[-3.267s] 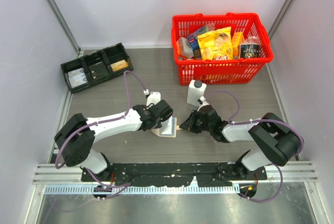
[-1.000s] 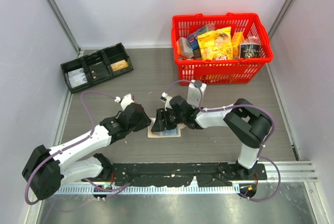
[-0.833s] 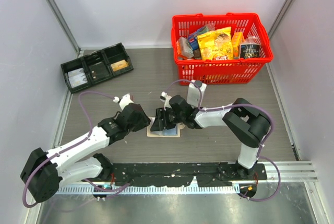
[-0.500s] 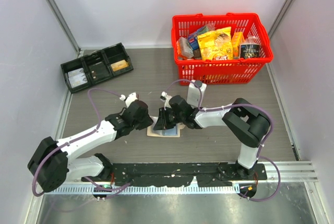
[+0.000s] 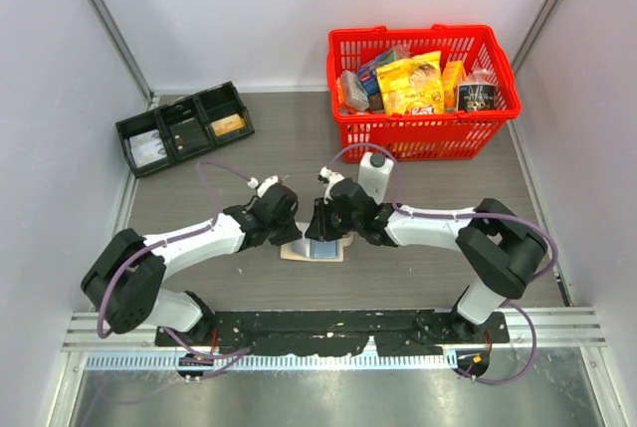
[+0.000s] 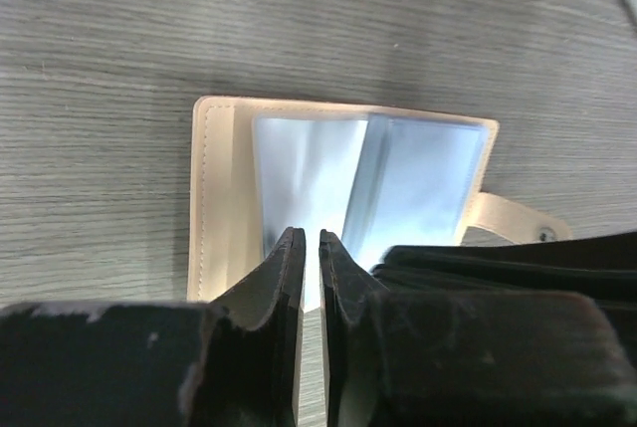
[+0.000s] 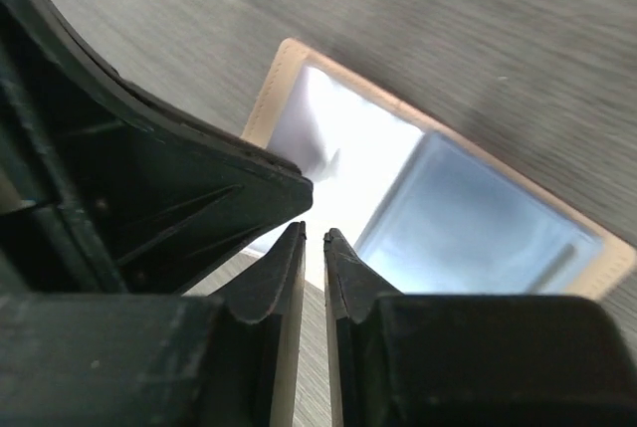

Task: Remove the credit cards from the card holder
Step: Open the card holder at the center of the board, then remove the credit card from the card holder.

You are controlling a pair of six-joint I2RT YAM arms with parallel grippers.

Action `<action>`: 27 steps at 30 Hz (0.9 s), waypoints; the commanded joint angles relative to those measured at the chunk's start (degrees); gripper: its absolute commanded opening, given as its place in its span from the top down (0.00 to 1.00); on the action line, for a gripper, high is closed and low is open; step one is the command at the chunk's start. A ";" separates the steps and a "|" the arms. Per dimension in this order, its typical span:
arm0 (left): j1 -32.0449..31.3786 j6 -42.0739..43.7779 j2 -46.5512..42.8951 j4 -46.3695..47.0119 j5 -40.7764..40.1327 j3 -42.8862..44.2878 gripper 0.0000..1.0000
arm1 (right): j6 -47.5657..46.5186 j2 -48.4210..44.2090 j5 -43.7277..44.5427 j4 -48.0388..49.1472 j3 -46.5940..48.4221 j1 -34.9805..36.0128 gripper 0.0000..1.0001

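1. Left wrist view: the left tool is closed to a thin slit. Its tips sit over the near edge of the holder. Whether a sleeve is pinched between them I cannot tell.
2. Right wrist view: the right tool is also closed to a thin slit, with its tips over the holder's pale sleeve. I cannot tell if it grips anything.
3. The holder lies open and flat on the surface, tan cover down. Two clear sleeve pages face up and meet at a middle fold.
4. A tan strap with a snap juts from one side edge of the holder, partly hidden behind the right tool's body.
5. From above, both tools meet over the holder. The left one is at its left end and the right one is over its far edge.
6. A white bottle stands upright just beyond the holder, slightly to the right.
7. A red basket full of packets sits farther beyond the holder, to the right.
8. A black tray with three compartments lies well apart from the holder, far to its left, with flat items inside.
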 commanded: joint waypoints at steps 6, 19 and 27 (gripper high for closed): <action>0.27 1.81 2.36 -0.69 0.74 -0.49 0.88 | -1.08 -5.88 12.29 -10.91 -0.42 -0.19 0.57; 0.18 0.31 2.89 1.07 0.74 -3.84 0.89 | 0.95 -4.04 14.67 -11.98 -0.60 -0.27 0.44; 0.27 0.22 4.12 2.38 2.06 -4.19 0.89 | 1.48 -3.42 13.36 -11.29 -0.95 -0.19 0.44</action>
